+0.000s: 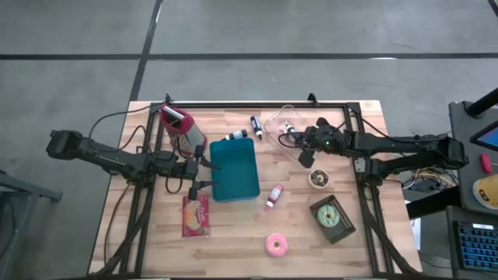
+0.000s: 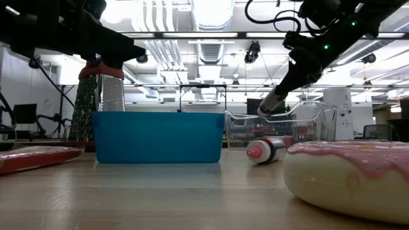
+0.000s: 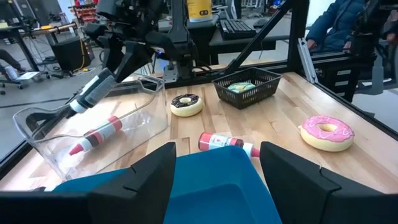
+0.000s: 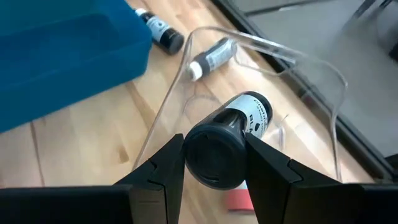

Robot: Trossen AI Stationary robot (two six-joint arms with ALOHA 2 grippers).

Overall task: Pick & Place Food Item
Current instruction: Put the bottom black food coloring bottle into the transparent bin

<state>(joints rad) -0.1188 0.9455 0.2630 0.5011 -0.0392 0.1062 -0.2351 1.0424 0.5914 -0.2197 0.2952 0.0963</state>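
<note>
The right gripper (image 4: 211, 158) holds a dark bottle (image 4: 231, 140) tight, tipped down over the clear tub (image 1: 282, 124). The left gripper (image 3: 214, 171) hangs open and empty over the blue bin (image 1: 233, 171).

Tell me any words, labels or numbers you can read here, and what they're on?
None can be read for certain.
Dark bottle in the right hand: white label print, too blurred.
Red bottle lying on the table: label too small.
Red packet: print too small.
</note>
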